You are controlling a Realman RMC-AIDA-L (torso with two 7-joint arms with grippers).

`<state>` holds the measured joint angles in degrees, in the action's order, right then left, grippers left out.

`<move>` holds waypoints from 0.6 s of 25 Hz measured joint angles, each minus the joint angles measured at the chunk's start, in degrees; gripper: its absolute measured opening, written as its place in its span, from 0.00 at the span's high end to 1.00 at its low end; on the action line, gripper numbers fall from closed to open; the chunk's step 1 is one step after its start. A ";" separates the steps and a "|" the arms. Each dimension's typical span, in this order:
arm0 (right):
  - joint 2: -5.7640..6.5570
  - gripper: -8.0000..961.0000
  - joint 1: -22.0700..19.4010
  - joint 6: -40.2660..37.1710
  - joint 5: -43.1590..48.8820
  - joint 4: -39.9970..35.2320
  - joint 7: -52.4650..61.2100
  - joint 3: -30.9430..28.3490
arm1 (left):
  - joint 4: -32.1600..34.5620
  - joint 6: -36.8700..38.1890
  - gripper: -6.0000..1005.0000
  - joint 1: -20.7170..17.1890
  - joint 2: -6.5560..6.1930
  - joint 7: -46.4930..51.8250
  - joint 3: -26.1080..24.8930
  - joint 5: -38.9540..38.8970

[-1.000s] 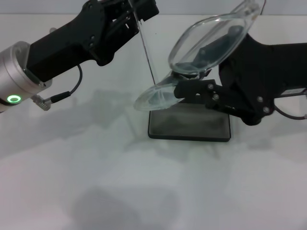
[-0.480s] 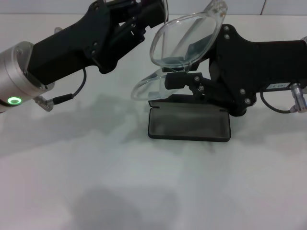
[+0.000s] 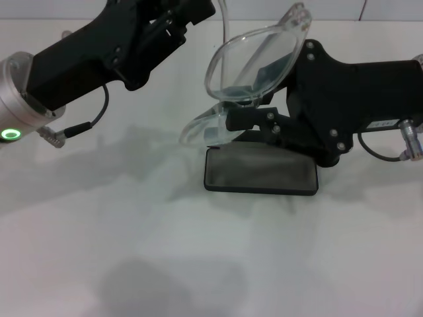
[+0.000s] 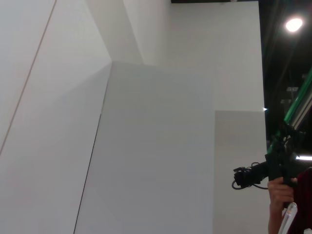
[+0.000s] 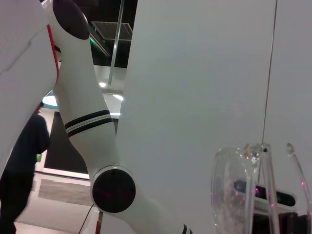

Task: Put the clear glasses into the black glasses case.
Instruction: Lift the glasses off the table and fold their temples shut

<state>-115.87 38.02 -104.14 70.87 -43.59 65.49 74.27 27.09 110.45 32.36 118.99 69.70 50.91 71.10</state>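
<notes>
1 clear glasses (image 3: 254,63), 1 black glasses case (image 3: 260,170)

robotics lab or demo hall, white partition walls (image 4: 156,146), white robot arm (image 5: 83,122), ceiling spotlight (image 4: 294,24)

White table (image 3: 198,264); white wall panels (image 4: 146,122); ceiling light (image 4: 294,24).

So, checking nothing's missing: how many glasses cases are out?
1. The black glasses case lies open on the table, under the clear glasses in the right gripper.
</notes>
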 joint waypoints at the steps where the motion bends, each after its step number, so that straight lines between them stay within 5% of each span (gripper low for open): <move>1: -0.03 0.88 0.02 0.10 0.00 0.00 -0.01 0.19 | 0.01 0.01 0.82 0.08 0.00 0.05 0.00 0.00; 15: -0.01 0.88 0.19 2.48 -0.04 0.69 -0.09 0.74 | 1.60 0.51 0.82 1.72 0.42 0.31 3.66 0.15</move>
<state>-115.89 38.21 -101.66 70.83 -42.90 65.39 75.00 28.69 110.96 34.08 119.42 70.01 54.56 71.25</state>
